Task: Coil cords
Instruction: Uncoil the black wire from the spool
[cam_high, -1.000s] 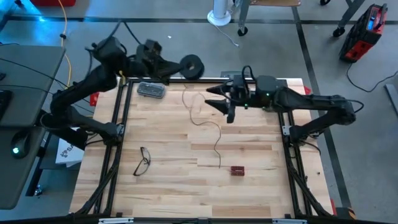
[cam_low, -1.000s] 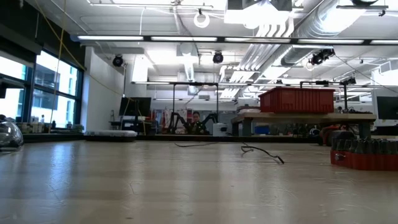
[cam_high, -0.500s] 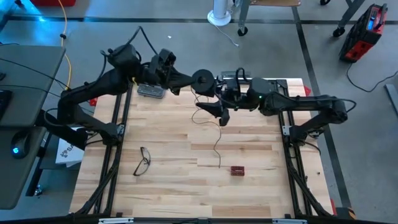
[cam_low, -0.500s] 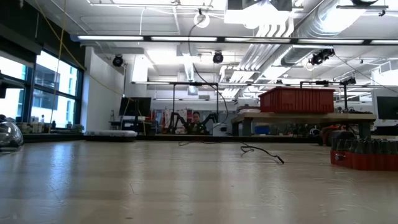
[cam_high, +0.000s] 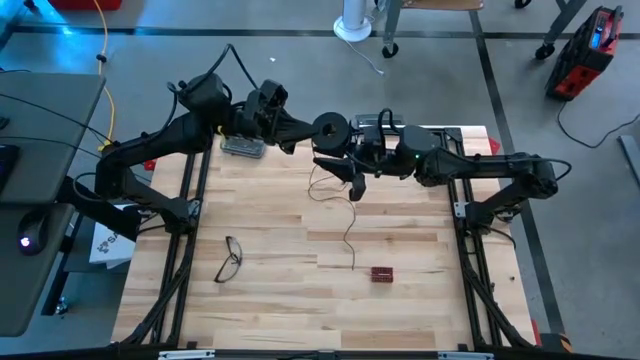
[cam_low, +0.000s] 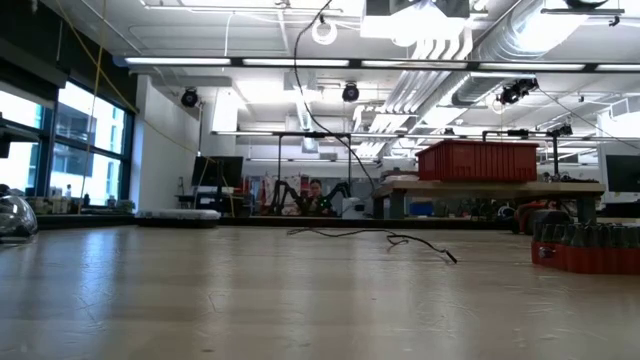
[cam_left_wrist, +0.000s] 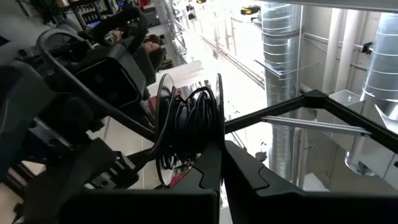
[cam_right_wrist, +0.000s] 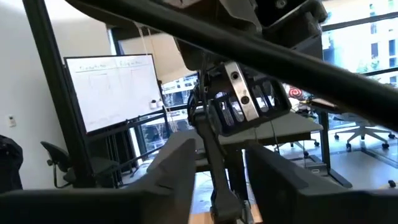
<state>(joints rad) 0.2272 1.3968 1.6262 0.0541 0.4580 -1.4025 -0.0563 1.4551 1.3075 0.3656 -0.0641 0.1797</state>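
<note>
The left gripper (cam_high: 300, 140) is closed on the rim of the reel (cam_high: 330, 128), holding it above the table's (cam_high: 270, 300) far edge. The left wrist view shows its fingers (cam_left_wrist: 208, 168) pressed together at the reel's flange, with dark wire (cam_high: 348, 225) wound on the hub. The right gripper (cam_high: 350, 180) sits just beside the reel, jaws partly apart; whether they grip the wire cannot be told. The loose wire trails across the table towards a small red block (cam_high: 381, 273). Eyeglasses (cam_high: 231, 258) lie well apart, on the left.
</note>
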